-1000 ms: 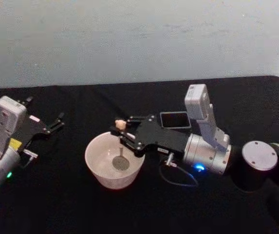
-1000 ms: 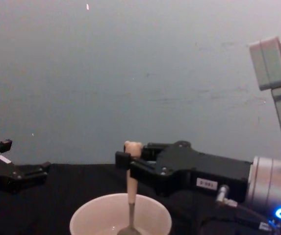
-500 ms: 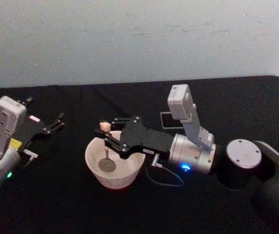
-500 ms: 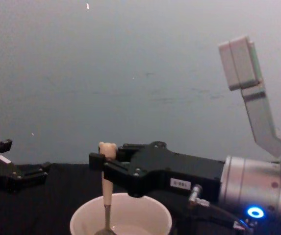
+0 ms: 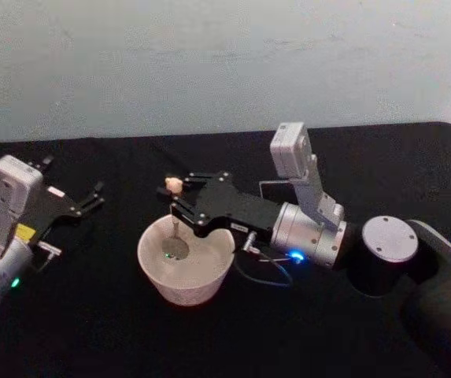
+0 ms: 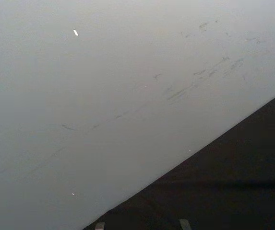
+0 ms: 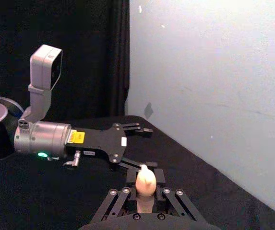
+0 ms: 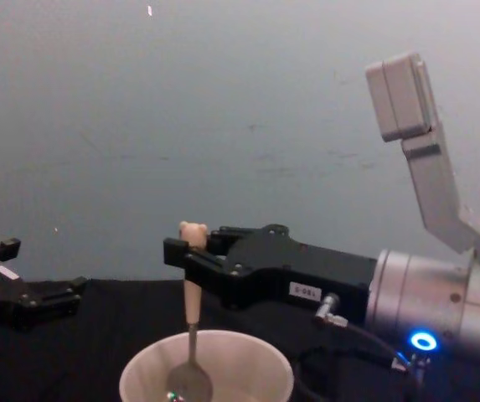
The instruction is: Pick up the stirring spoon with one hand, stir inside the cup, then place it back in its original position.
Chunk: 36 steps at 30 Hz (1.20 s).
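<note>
1. My right gripper (image 5: 176,194) sits just left of centre in the head view, reaching in from the right. Its fingers are closed tightly on the pale handle of the stirring spoon (image 5: 173,206).
2. In the right wrist view, the same gripper (image 7: 146,190) shows at the bottom centre. The bear head of the spoon (image 7: 145,178) pokes out between the clamped fingers.
3. The spoon stands nearly upright. In the chest view, its handle (image 8: 191,303) drops from the gripper (image 8: 187,254) at lower centre, and its silver bowl is down inside the cup (image 8: 278,373).
4. The cup (image 5: 149,272) stands on the black table (image 5: 83,331), below and left of centre in the head view. The spoon's bowl is low in the left part of its hollow; I cannot tell whether it touches the bottom.
5. The dark grey holder (image 5: 266,191) is only partly visible, upper right of the cup, behind the right arm's camera housing.
6. My left gripper (image 5: 72,178) is parked at the left edge of the head view, well away from the cup. Its fingers are spread wide and hold nothing.
7. The right wrist view also shows this left gripper (image 7: 142,146) near centre, fingers apart.
</note>
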Available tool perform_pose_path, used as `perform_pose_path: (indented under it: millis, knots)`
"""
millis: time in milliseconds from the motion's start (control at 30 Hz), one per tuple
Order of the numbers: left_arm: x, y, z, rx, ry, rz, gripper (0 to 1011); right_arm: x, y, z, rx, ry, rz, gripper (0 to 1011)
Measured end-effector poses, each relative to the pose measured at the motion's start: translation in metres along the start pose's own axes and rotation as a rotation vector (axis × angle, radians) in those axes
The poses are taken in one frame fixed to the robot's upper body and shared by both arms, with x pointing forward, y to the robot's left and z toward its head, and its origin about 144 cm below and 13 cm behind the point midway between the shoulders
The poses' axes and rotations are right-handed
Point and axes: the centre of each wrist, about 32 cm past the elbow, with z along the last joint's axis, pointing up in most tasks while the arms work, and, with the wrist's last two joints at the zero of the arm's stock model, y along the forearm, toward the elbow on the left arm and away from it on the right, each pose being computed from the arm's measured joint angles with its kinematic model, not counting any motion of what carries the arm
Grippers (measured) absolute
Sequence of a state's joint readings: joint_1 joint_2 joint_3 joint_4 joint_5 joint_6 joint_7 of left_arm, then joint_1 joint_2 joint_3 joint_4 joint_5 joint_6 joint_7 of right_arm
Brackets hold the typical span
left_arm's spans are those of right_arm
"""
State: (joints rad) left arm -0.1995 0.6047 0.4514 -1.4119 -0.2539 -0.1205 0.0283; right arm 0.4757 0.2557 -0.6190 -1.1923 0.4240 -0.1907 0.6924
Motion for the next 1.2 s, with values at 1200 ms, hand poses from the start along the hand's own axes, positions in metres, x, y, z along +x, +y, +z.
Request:
perform_pose_path:
  millis: [1200]
  knots:
    - [0.0, 0.0, 0.0, 0.0, 0.0, 0.0, 1001, -0.015, -0.032, 0.002, -0.014, 0.021, 0.057, 212]
